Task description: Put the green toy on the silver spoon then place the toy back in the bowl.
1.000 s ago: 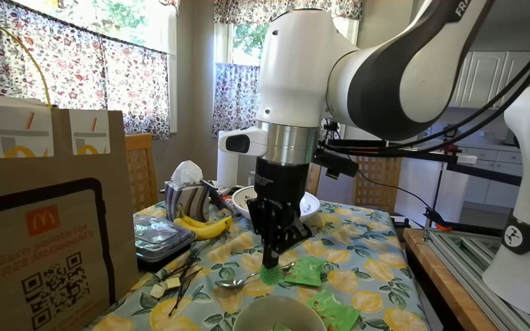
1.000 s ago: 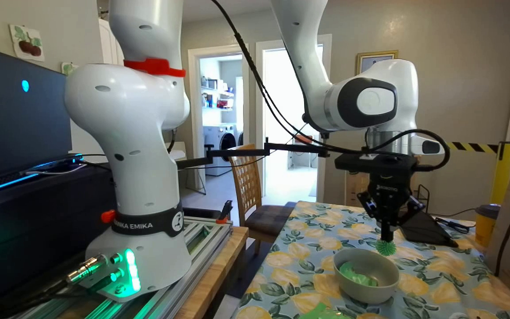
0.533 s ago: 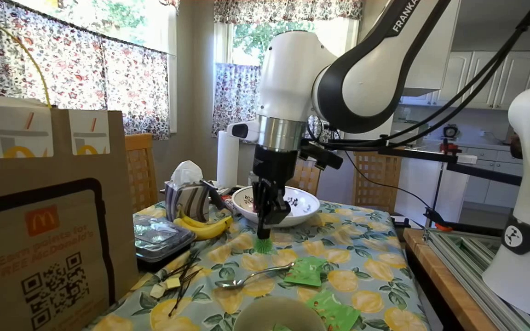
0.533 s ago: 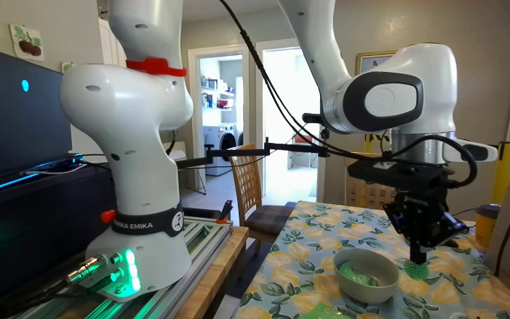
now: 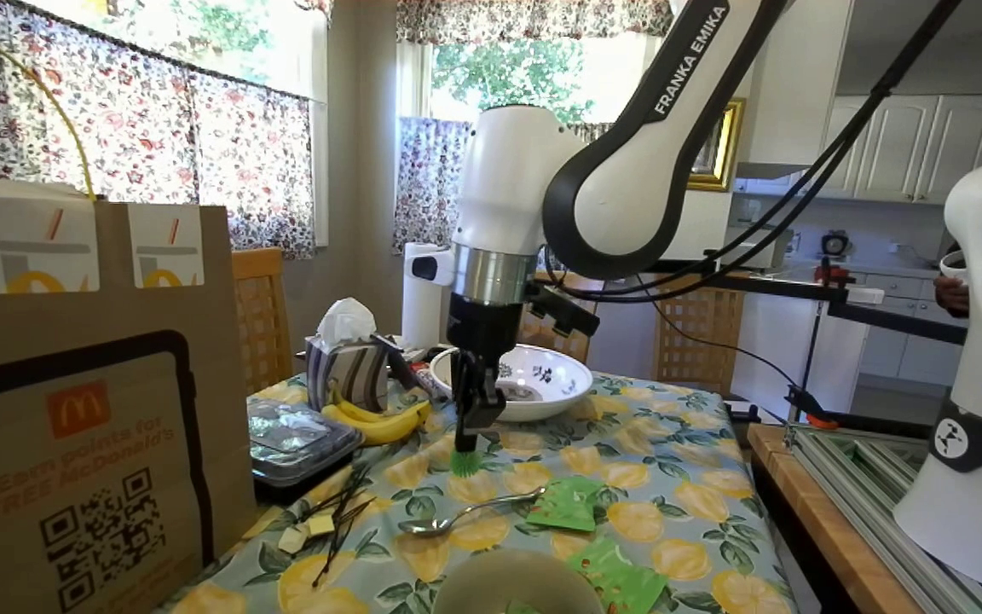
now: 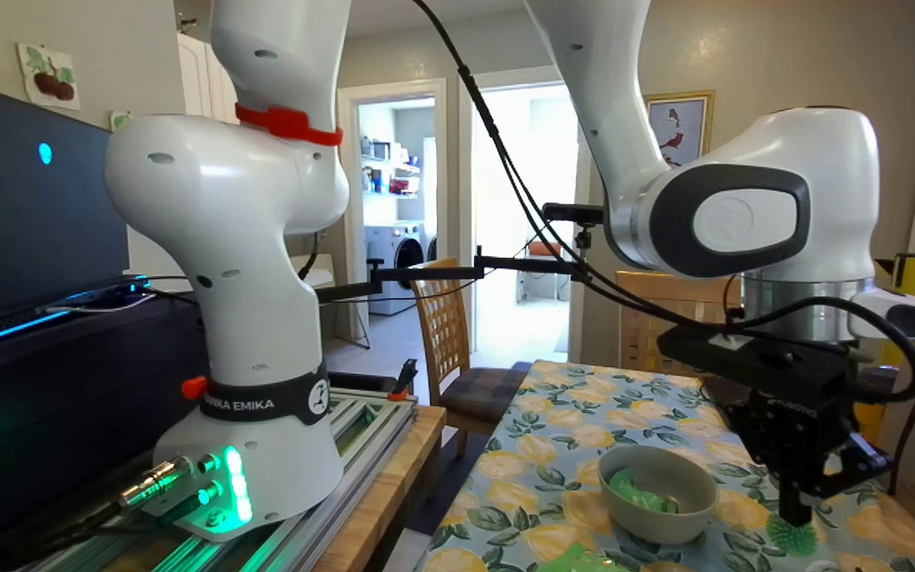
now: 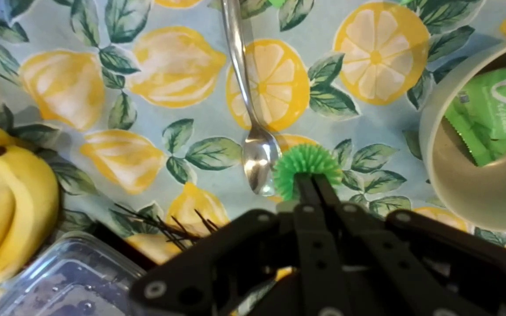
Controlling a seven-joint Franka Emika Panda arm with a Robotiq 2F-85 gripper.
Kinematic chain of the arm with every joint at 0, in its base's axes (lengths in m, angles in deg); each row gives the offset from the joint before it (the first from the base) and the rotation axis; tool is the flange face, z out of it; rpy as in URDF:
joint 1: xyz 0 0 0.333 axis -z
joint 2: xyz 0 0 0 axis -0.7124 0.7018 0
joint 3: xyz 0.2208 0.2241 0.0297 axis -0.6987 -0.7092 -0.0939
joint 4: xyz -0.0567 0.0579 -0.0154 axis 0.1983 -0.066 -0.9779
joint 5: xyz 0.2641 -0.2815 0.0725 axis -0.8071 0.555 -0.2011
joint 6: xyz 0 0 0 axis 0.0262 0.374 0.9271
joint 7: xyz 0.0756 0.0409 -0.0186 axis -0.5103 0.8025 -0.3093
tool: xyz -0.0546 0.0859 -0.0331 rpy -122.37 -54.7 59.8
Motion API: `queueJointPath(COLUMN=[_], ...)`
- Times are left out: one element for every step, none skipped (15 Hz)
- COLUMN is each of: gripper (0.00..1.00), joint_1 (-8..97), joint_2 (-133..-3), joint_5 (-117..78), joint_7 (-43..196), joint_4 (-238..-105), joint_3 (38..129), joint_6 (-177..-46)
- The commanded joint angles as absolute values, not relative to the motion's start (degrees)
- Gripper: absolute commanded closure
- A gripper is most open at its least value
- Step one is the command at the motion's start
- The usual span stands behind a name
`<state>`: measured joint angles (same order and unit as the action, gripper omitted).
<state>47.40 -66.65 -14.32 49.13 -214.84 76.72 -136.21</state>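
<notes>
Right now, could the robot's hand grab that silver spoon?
Probably not: the gripper is shut on the green toy. Otherwise the way looks free; the head of the silver spoon lies uncovered.

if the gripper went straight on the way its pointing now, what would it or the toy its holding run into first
Probably the lemon-print tablecloth, close beside the head of the silver spoon; the spiky green toy in the fingers would touch first. It might clip the spoon; depth is unclear.
</notes>
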Motion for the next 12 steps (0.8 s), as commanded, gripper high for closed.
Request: queueJointPath(gripper=[0.99,0.99,0.99,0.99,0.99,0.99,0.99,0.99,0.99,0.99,0.99,0.99], joint_1=[48.6,48.7,49.0,49.3,49.6,49.4,49.2,49.2,49.1,48.6,48.8,48.5], joint_2=[-61.3,-60.2,-59.3,-58.3,-57.5,-56.6,-55.6,-54.8,-54.0,-53.3,-52.7,-52.3], joint_5=[-13.6,-13.5,-13.6,-13.9,-14.0,-13.8,-13.6,-13.6,-13.5,-13.1,-13.3,-12.9], joint_7=[49.5,49.8,49.6,49.4,49.2,49.5,49.6,49.6,49.7,50.6,50.2,50.6], joint_4=[-209.8,-209.0,-208.2,-207.6,-206.8,-206.3,-205.7,-205.1,-204.6,-204.1,-203.7,-203.3], joint_3=[77.3,77.5,77.4,77.1,76.8,76.8,76.8,76.7,76.6,77.1,76.7,77.0], joint_6=[-136.5,-136.5,-136.4,-136.4,-136.3,-136.4,-136.6,-136.9,-137.3,-137.7,-137.9,-137.9])
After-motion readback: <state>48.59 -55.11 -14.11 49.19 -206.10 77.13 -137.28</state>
